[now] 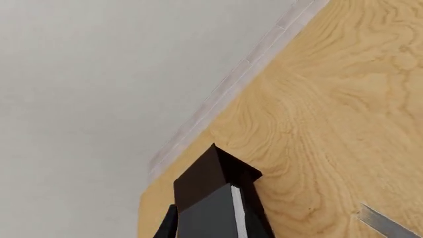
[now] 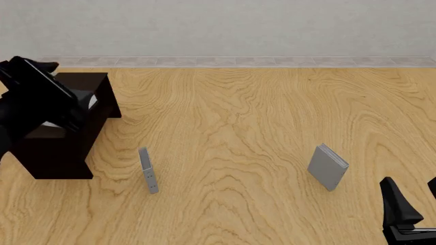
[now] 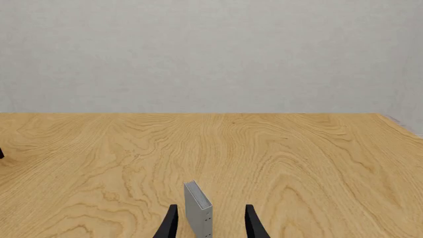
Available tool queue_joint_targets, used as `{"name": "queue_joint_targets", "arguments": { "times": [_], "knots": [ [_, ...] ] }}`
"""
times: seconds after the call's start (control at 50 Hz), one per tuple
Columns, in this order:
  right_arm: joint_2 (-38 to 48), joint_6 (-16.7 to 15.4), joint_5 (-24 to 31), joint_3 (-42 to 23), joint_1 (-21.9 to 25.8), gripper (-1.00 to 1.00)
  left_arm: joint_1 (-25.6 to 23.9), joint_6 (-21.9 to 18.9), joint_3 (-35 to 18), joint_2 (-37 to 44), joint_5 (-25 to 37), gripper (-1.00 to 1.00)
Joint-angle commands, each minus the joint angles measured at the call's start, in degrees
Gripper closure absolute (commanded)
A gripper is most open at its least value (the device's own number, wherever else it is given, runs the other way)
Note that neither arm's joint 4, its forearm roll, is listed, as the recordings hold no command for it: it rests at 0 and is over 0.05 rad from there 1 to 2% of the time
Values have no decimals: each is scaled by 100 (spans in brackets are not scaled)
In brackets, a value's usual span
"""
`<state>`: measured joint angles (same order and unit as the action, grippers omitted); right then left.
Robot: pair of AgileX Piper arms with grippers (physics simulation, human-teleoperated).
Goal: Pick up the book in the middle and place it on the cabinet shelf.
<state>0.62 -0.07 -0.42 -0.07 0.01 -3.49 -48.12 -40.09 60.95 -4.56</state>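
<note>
Book: the thick black book (image 2: 38,87) is up at the far left of the front view, tilted, hanging over the top of the cabinet (image 2: 65,138). Its lower end sits right at the cabinet's open top, a bit of white page edge showing there. In the left wrist view it's the dark block with a white stripe running away from the camera.

Left hand: the left hand (image 2: 17,109) is mostly a dark blob merged with the book and arm in the front view. In the wrist view two dark fingers peek out, one on each side of the book. It looks clamped around the book, which is up off the tabletop (image 2: 238,127).

Cabinet: dark brown, nearly black box standing on the tabletop's left side. Can't really make out the inner shelf from here.

Thin grey book: thin grey book (image 2: 148,170) stands upright on its edge, near the cabinet's right side, not touching it.

Smaller grey book: smaller grey book (image 2: 328,167) stands a bit tilted on the right half of the tabletop, well apart from the thin one.

Right hand: right hand (image 3: 208,225) is low at the front right, fingers spread apart with nothing gripped. In its wrist view the smaller grey book lines up between the fingertips, but further out on the tabletop.
</note>
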Motion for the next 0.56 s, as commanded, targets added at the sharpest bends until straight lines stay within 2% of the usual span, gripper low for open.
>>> {"name": "queue_joint_targets", "arguments": {
  "times": [0.02, 0.04, 0.06, 0.1, 0.22, 0.24, 0.28, 0.38, 0.56],
  "knots": [
    [-1, -1, 0, 0, 0, -100, -188, 346, -208, -186, 359, -100],
    [-2, 0, 0, 0, 0, -100, -201, 462, -281, -192, 431, -100],
    [1, 0, 0, 0, 0, -100, -203, 394, -250, -203, 424, -100],
    [0, -2, 0, 0, -1, -100, -295, 646, -413, -263, 627, -100],
    [-1, 0, 0, 0, 0, -100, -312, 613, -384, -294, 631, -100],
    [0, 0, 0, 0, 1, -100, -360, 778, -484, -313, 748, -100],
    [0, -1, 0, 0, 0, -100, -384, 772, -491, -345, 789, -100],
    [1, -1, 0, 0, 0, -100, -624, 1289, -787, -490, 1195, -100],
    [0, 0, 0, 0, 0, -100, -758, 1470, -861, -598, 1362, -100]
  ]
}}
